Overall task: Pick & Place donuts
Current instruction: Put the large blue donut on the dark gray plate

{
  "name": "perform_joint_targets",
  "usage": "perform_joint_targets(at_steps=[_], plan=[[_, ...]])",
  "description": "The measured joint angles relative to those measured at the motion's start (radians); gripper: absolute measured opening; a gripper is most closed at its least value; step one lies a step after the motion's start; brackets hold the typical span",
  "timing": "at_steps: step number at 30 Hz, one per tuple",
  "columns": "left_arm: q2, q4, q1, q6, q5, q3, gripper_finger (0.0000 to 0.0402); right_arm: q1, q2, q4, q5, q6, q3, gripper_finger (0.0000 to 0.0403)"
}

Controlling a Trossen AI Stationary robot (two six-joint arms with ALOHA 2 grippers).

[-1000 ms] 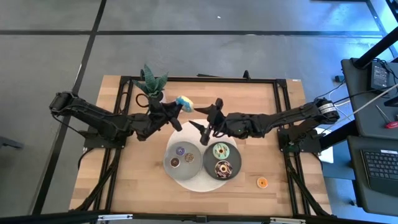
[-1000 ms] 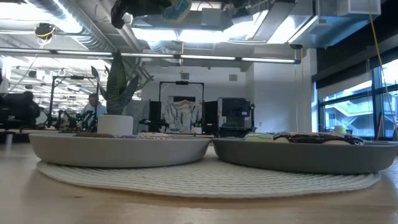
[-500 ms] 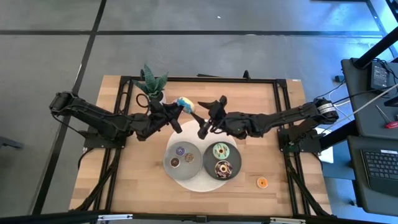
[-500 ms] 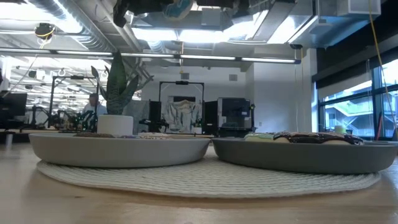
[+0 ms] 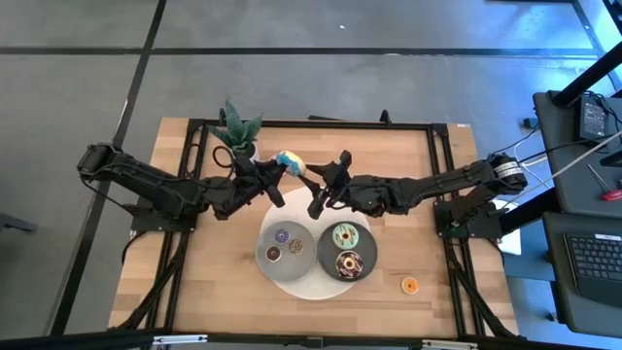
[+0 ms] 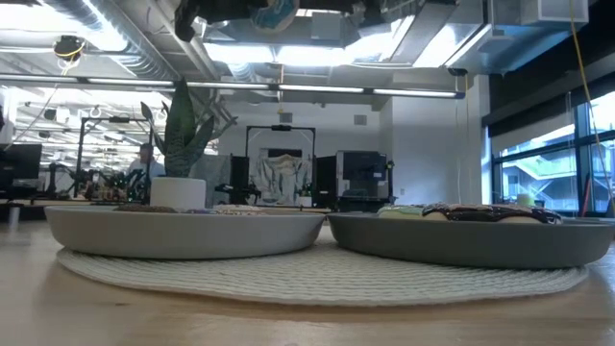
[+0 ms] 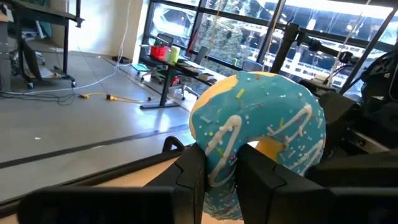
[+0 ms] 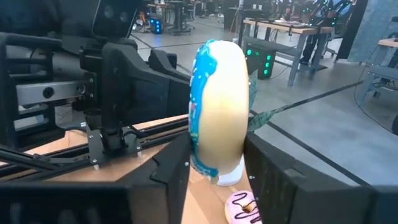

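Standing on edge, blue donut (image 7: 258, 134) pinched by both grippers (handover, midair).

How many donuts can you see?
8: blue donut held up between both hands, three small ones on the left plate, two on the right plate, an orange one and a pink one on the table. Others may be hidden.

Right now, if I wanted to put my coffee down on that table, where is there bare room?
The wooden table is bare along its left side and front left corner, beside the white mat. The back right corner is bare too. At front right only a small orange donut lies. The middle is crowded: both arms meet over it, handing across a blue donut, above two plates.
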Motion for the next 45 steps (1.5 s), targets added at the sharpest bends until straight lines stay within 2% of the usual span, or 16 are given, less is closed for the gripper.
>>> perform_joint_targets(at_steps=[8,19,27,30,33,39,42,45], plan=[[0.0,0.0,0.0,0.0,0.008,0.0,0.0068,0.0,0.0,0.0,0.0,-0.003,0.0,0.0094],[0.0,-0.001,0.0,0.053,0.007,0.0,0.008,0.0,0.0,-0.001,-0.003,-0.007,0.0,0.0046],[-0.008,-0.007,-0.017,0.071,0.081,0.0,0.0158,0.001,-0.005,-0.004,-0.001,-0.033,0.0,0.0034],[-0.027,-0.054,-0.035,0.071,0.07,0.0,0.0191,0.0,-0.005,-0.008,-0.001,-0.033,0.0,0.0033],[-0.06,-0.135,-0.063,0.07,0.008,0.0,0.0217,0.0,-0.011,-0.03,0.0,-0.034,0.0,0.0033],[-0.159,-0.274,-0.147,0.069,-0.069,0.0,0.0244,0.0,-0.094,-0.128,0.028,-0.022,-0.001,0.0032],[-0.21,-0.316,-0.183,0.07,-0.079,0.0,0.0246,0.0,-0.167,-0.303,-0.048,0.115,0.0,0.0032],[-0.245,-0.332,-0.202,0.07,-0.08,0.0,0.0245,-0.009,-0.244,-0.573,-0.208,0.355,0.0,0.0032]])
